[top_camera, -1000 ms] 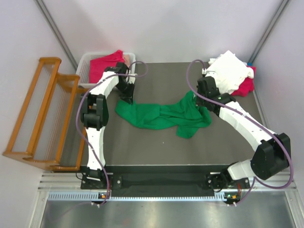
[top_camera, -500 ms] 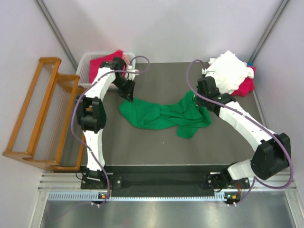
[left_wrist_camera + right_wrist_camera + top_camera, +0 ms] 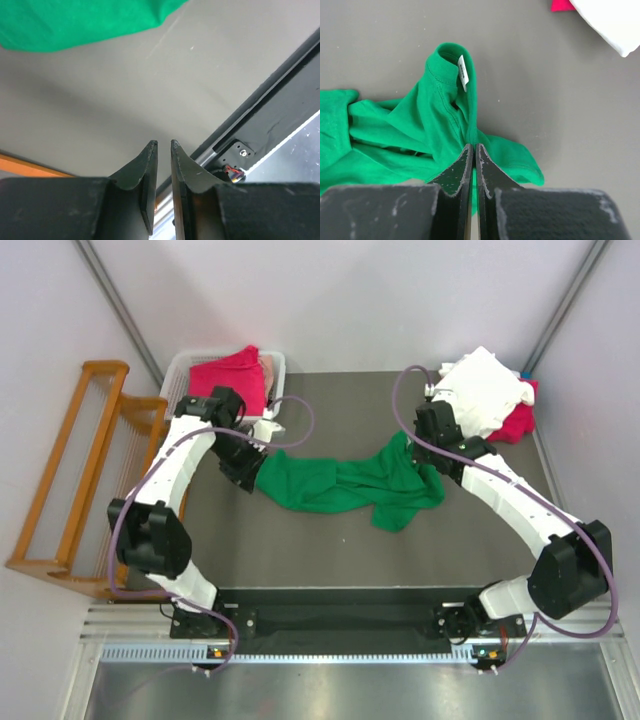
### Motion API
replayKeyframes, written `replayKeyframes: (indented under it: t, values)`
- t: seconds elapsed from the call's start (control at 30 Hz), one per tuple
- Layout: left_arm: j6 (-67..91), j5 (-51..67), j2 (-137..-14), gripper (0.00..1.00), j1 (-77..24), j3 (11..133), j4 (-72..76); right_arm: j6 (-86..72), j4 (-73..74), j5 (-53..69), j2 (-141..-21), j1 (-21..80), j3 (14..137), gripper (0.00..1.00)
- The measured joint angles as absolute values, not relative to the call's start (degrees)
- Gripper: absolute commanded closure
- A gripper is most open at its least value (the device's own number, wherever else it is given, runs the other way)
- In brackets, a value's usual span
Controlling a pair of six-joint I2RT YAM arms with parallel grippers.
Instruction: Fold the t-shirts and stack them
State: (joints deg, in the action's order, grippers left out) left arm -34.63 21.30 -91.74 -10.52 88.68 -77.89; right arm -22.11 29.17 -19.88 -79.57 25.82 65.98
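A bright green t-shirt [image 3: 335, 485] lies crumpled across the middle of the dark table [image 3: 330, 550]. My right gripper [image 3: 412, 443] is shut on a fold of it just below the collar [image 3: 445, 55], where cloth shows between the jaws [image 3: 473, 146]. Just left of the shirt's left end hovers my left gripper [image 3: 243, 476], apart from the cloth. Its jaws [image 3: 163, 142] stand slightly open with nothing between them, and the green t-shirt [image 3: 75, 20] lies beyond them. A white t-shirt [image 3: 485, 390] rests on a crimson one [image 3: 515, 426] at the back right.
A white slatted basket [image 3: 178, 372] at the back left holds a pinkish red t-shirt [image 3: 228, 375]. An orange wooden rack [image 3: 85, 480] stands beside the table's left edge. The table's metal front rail [image 3: 260, 100] shows in the left wrist view.
My left arm swung up and toward the front from the green t-shirt's left end, and its jaws parted a little. The shirt's left end lies let go on the table. The right arm stayed still.
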Motion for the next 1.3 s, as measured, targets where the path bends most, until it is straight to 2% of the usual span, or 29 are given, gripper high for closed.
replayKeyframes:
  t: [0.1,0.2,0.23,0.27,0.4,0.63,0.77,0.87,0.9,1.03,1.1,1.23,1.3]
  values:
    - [-32.99,19.57,-97.38,0.74,-10.52,91.15,-78.41,-22.13,29.17,-19.86,-79.57,25.80,65.98,1.00]
    - [-30.02,19.16,-106.89,0.59,-10.57,99.61,-78.13,-22.20,29.17,-19.79,-79.57,25.80,65.98,1.00]
    - [-28.84,19.16,-110.56,0.47,-10.68,103.33,-78.08,-22.20,29.17,-19.79,-79.57,25.80,65.98,1.00]
    - [-27.94,19.05,-113.65,0.43,-10.98,106.63,-77.54,-22.22,29.19,-19.79,-79.57,25.80,65.98,1.00]
    - [-25.23,16.95,-119.90,0.38,-13.96,112.57,-75.96,-22.26,29.21,-19.81,-79.57,25.82,65.98,1.00]
    - [-23.29,14.11,-120.31,0.36,-29.56,109.56,-74.50,-22.31,29.19,-19.77,-79.57,25.80,65.98,1.00]
    - [-22.35,14.04,-122.26,0.35,-33.30,110.67,-74.67,-22.35,29.17,-19.46,-79.57,25.80,65.98,1.00]
    - [-21.69,13.47,-125.95,0.31,-32.71,113.69,-74.50,-22.35,29.17,-19.35,-79.57,25.80,65.98,1.00]
    - [-21.32,13.26,-127.59,0.24,-32.32,115.04,-74.52,-22.35,29.17,-19.31,-79.57,25.80,65.98,1.00]
    - [-20.01,12.80,-133.23,0.13,-31.09,120.31,-74.06,-22.33,29.17,-19.22,-79.57,25.80,65.98,1.00]
    - [-19.20,13.04,-135.50,0.14,-30.74,122.96,-74.08,-22.33,29.17,-19.16,-79.57,25.80,65.98,1.00]
    - [-17.39,13.69,-136.84,0.23,-30.50,125.23,-73.01,-22.33,29.15,-18.92,-79.57,25.80,65.98,1.00]
    - [-16.40,14.50,-136.84,0.39,-30.24,125.86,-72.23,-22.33,29.15,-18.90,-79.57,25.80,65.98,1.00]
